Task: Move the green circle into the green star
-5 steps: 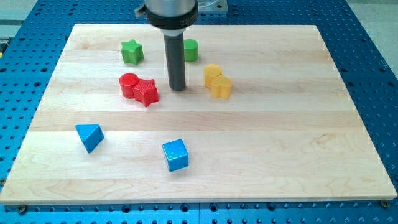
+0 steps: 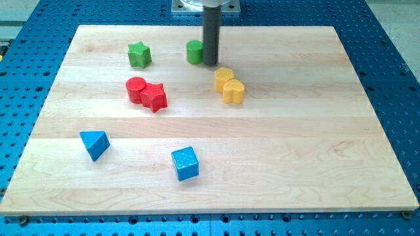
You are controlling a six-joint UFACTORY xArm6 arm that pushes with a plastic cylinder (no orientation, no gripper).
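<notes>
A pale wooden board (image 2: 262, 151) lies on a blue perforated table (image 2: 394, 39), and the green circle (image 2: 194, 52) near the board's top edge serves as the landmark here. My tip (image 2: 210, 63) stands on the board directly at the circle's right side, touching it or very nearly so; the dark rod rises straight up from there and leaves the view at the top. The rod carries nothing and has no jaws, so it is simply a bare end resting against the circle's flank.

The green star (image 2: 139, 54) sits to the view's left of the green circle, at about the same height on the board, with a clear strip of wood between the two. Below and to the right of the circle are two yellow blocks (image 2: 228, 85), pressed together, their shapes hard to make out. Below and to the left of the circle, a red cylinder (image 2: 136, 89) touches a red star (image 2: 155, 97). Much farther down from the circle are a blue triangle (image 2: 94, 143) at the left and a blue cube (image 2: 185, 162) almost straight beneath it.
</notes>
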